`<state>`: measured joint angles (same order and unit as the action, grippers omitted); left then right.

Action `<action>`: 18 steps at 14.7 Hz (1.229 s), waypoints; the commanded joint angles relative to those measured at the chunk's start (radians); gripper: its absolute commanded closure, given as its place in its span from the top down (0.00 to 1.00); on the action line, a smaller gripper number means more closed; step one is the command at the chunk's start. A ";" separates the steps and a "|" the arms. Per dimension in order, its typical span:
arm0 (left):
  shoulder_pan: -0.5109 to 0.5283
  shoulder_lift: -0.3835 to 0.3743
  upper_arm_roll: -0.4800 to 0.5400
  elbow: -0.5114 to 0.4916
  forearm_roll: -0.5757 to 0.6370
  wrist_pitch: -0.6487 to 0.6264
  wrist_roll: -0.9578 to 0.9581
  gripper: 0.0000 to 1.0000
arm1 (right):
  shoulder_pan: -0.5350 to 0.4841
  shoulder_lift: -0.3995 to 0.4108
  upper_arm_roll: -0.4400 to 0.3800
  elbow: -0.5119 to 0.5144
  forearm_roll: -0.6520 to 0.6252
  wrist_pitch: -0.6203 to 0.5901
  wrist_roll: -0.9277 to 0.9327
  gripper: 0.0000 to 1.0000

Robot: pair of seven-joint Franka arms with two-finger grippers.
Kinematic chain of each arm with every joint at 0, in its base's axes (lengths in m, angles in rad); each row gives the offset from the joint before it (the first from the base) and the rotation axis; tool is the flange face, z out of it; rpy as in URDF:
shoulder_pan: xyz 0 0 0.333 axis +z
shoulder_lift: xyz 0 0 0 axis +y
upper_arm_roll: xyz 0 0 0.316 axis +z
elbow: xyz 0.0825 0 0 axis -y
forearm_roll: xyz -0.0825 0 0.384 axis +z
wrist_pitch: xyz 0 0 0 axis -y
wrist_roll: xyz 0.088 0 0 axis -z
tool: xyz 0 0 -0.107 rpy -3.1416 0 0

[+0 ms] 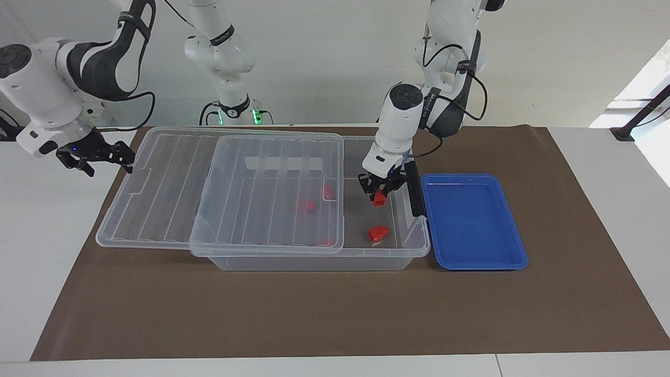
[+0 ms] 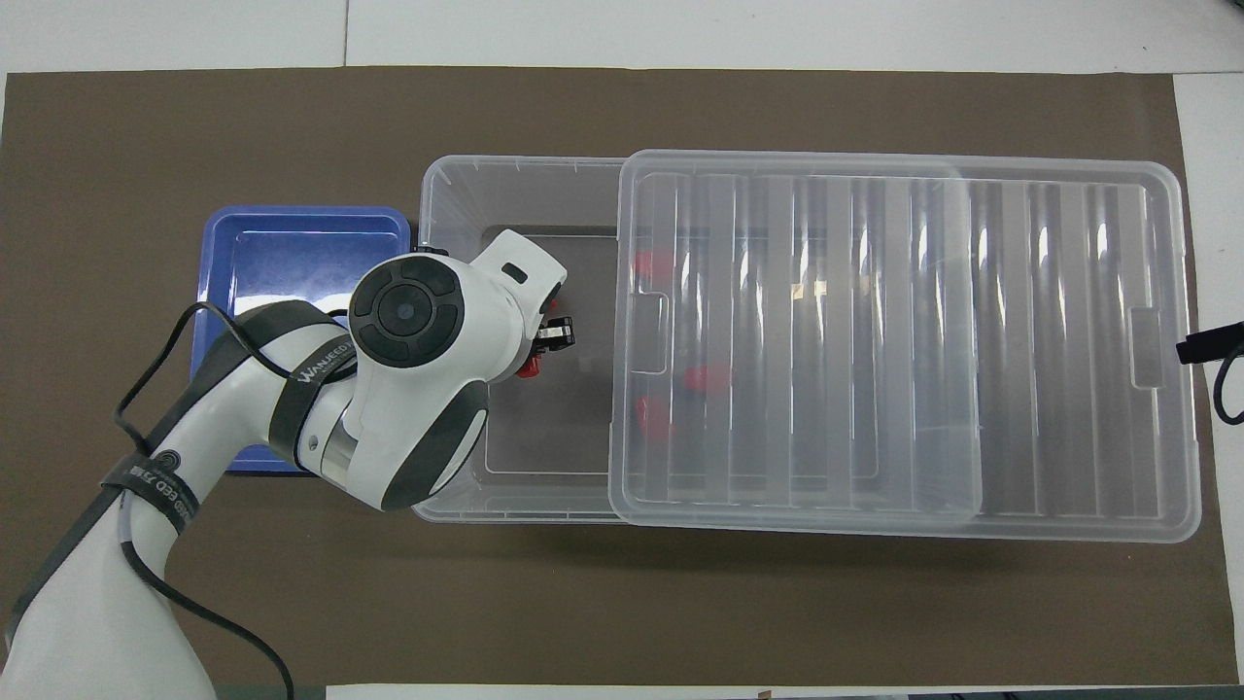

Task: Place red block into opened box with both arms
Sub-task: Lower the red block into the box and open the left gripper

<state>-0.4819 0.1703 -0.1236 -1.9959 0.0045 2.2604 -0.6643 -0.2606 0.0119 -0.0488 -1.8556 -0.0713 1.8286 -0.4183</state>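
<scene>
My left gripper (image 1: pixel 380 191) (image 2: pixel 550 342) hangs over the uncovered end of the clear box (image 1: pixel 413 246) (image 2: pixel 449 177), shut on a red block (image 1: pixel 379 198) (image 2: pixel 528 368). Another red block (image 1: pixel 378 233) lies on the box floor below it; my left arm hides it in the overhead view. More red blocks (image 1: pixel 305 205) (image 2: pixel 708 379) show through the ribbed lid (image 1: pixel 261 193) (image 2: pixel 875 340), which is slid toward the right arm's end and covers most of the box. My right gripper (image 1: pixel 123 157) (image 2: pixel 1191 350) is open, its tip at the lid's short end.
An empty blue tray (image 1: pixel 471 251) (image 2: pixel 292 224) lies beside the box at the left arm's end of the table. The box's black latch (image 1: pixel 415 193) stands between them. A brown mat (image 1: pixel 335 314) covers the table under everything.
</scene>
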 commanded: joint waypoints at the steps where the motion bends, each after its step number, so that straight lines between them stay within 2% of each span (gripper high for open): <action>1: -0.015 -0.002 0.013 -0.064 0.017 0.060 -0.005 0.00 | 0.082 0.016 0.006 0.113 -0.002 -0.115 0.094 1.00; 4: -0.041 0.032 0.015 -0.090 0.015 0.114 -0.008 0.00 | 0.174 -0.003 0.006 0.188 0.011 -0.242 0.173 1.00; 6: -0.038 0.032 0.013 -0.095 0.015 0.125 -0.012 0.00 | 0.182 -0.039 0.007 0.188 0.041 -0.285 0.205 1.00; 7: -0.034 0.034 0.013 -0.092 0.015 0.125 -0.015 0.31 | 0.196 -0.053 0.007 0.181 0.041 -0.301 0.217 1.00; 8: -0.034 0.034 0.015 -0.090 0.015 0.123 -0.012 0.97 | 0.211 -0.058 0.007 0.177 0.041 -0.308 0.245 1.00; 9: -0.032 0.029 0.015 -0.084 0.015 0.119 -0.014 1.00 | 0.219 -0.059 0.007 0.179 0.041 -0.314 0.277 1.00; 11: -0.029 0.006 0.016 -0.067 0.015 0.104 -0.015 1.00 | 0.233 -0.081 0.024 0.165 0.042 -0.371 0.309 1.00; 13: -0.029 -0.024 0.016 -0.049 0.015 0.050 -0.015 1.00 | 0.244 -0.104 0.056 0.153 0.041 -0.373 0.340 1.00; 15: -0.027 -0.070 0.021 -0.044 0.015 0.001 -0.015 1.00 | 0.262 -0.092 0.052 0.168 0.039 -0.330 0.363 1.00; 18: -0.008 -0.141 0.027 -0.035 0.015 -0.070 -0.012 1.00 | 0.267 -0.047 0.052 0.188 0.041 -0.334 0.369 1.00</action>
<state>-0.5058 0.0962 -0.1106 -2.0207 0.0045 2.2573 -0.6679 0.0094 -0.0591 0.0054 -1.6745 -0.0446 1.4793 -0.0620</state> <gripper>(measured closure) 0.000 0.000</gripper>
